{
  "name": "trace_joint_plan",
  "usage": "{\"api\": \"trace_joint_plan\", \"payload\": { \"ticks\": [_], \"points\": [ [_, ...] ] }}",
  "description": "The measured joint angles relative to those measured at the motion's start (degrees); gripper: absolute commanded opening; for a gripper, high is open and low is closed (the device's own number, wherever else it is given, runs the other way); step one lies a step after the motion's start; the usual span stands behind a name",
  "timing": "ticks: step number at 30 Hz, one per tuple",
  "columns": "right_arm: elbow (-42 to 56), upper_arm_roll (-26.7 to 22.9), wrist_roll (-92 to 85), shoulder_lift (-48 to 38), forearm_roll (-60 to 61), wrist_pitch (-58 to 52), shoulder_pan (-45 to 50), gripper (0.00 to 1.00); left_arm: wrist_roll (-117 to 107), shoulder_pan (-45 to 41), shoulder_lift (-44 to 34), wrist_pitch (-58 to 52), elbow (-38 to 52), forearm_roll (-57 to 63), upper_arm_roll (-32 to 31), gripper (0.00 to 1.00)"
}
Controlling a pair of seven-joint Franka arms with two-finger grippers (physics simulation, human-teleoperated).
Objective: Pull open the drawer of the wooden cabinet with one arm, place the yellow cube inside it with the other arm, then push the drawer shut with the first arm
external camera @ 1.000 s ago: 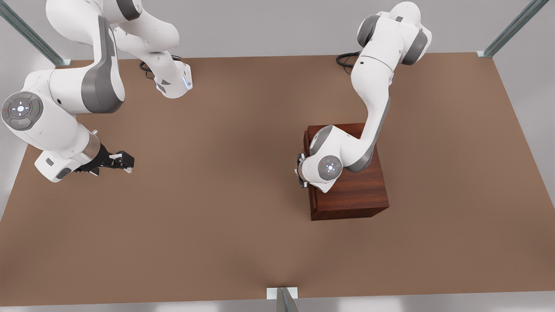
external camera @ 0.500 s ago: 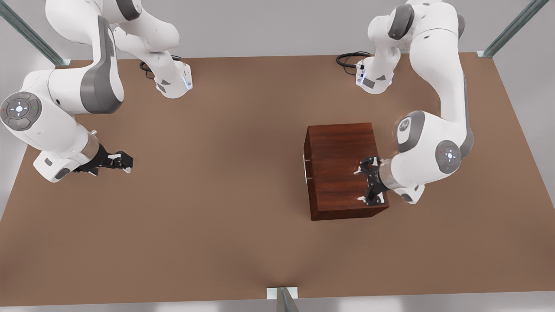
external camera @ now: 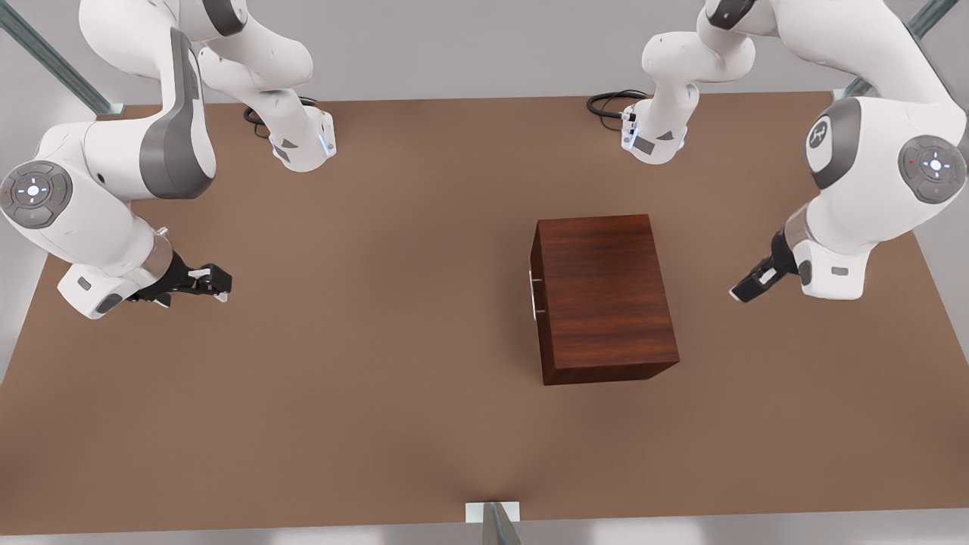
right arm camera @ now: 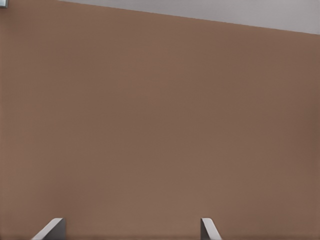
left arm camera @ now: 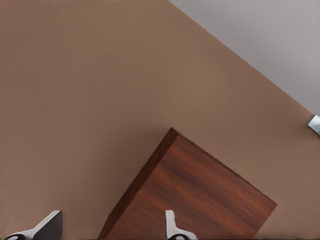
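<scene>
**Drawer shut; both claws stand off, fingers apart**

At frame left in the front view, the right claw (external camera: 218,282) hovers over the surface (external camera: 378,341), fingers spread, pointing toward the cabinet but well apart from it. At centre-right the drawer (external camera: 534,265) sits flush in the wooden cabinet (external camera: 602,295). Its handle (external camera: 535,294) faces frame left, long axis running up-down. At frame right the left claw (external camera: 746,290), fingers also spread, is nearer the cabinet but on its back side. Any pull must therefore come from the handle side. The yellow cube's whereabouts cannot be told.
</scene>
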Motion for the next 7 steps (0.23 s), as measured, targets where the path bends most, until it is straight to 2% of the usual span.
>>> {"api": "trace_joint_plan", "payload": {
  "ticks": [7],
  "points": [
    [-0.05, -0.07, -0.08, 0.08, 0.04, 0.00, -0.09, 1.00, 15.96, -0.83, 0.22, 0.87, 0.11, 0.56, -0.12, 1.00]
  ]
}}
